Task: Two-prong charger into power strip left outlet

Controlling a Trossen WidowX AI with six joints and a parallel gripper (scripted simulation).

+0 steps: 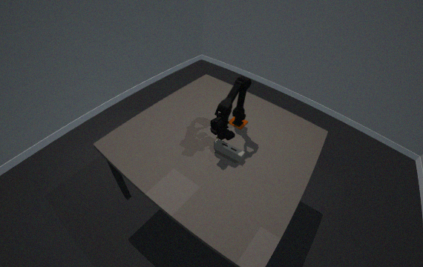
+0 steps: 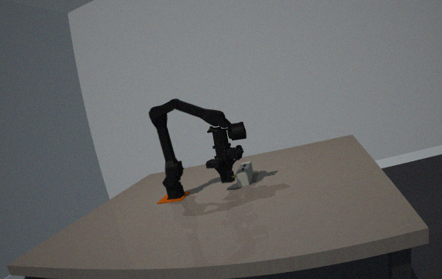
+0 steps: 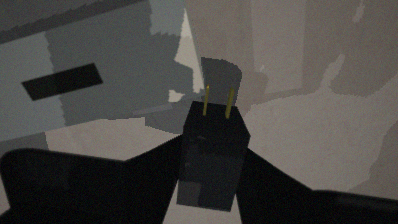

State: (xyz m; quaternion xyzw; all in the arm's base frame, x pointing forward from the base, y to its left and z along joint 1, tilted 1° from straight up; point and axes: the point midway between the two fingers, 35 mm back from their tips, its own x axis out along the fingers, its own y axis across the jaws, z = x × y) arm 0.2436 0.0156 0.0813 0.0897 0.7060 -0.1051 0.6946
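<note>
Two brass prongs [image 3: 217, 102] on black charger [image 3: 214, 155], held in fingers, lettering unseen

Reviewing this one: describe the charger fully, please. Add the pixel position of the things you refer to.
The charger [image 3: 214, 155] is a small black block, plastic by its look, with a tapered front and two thin, straight, gold-coloured prongs [image 3: 205, 102] side by side. The pincer [image 2: 227, 179] [image 3: 209, 144] is shut on it, fingers at both sides. It is unplugged, prongs bare, close by one end of the grey power strip [image 1: 228, 151] [image 2: 244, 175] [image 3: 80, 95]; whether they touch, I cannot tell.
</note>
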